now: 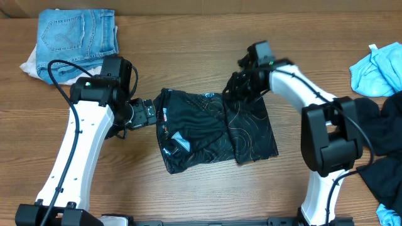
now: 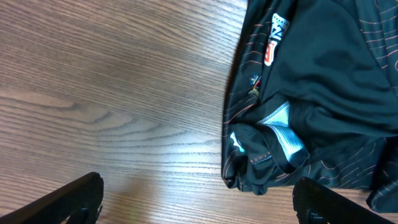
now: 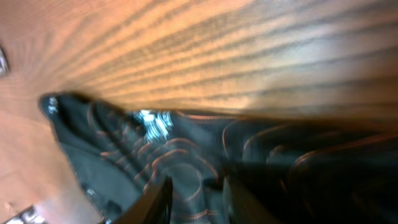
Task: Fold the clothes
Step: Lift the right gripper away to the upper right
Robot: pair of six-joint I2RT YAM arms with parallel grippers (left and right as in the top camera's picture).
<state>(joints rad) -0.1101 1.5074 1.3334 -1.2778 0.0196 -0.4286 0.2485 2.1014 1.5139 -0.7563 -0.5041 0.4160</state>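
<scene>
Right claw [image 3: 198, 200], slightly open, is over the black contour-lined jersey [image 1: 213, 129] at one edge, whether gripping it or not is unclear; the rest lies spread beside it on the bench [image 1: 188, 188]. Left claw [image 1: 143, 115] gapes empty just beside the opposite edge

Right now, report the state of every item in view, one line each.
Black jersey with tan contour lines: folded partway, rumpled, flat on the wooden table.
Left pincer: open, empty, beside the jersey's left edge.
Right pincer: over the jersey's far edge; grip unclear.
Blue denim jeans: folded, far left corner.
Light blue garment: crumpled, right edge.
Plain black garment: heaped, right edge.
</scene>
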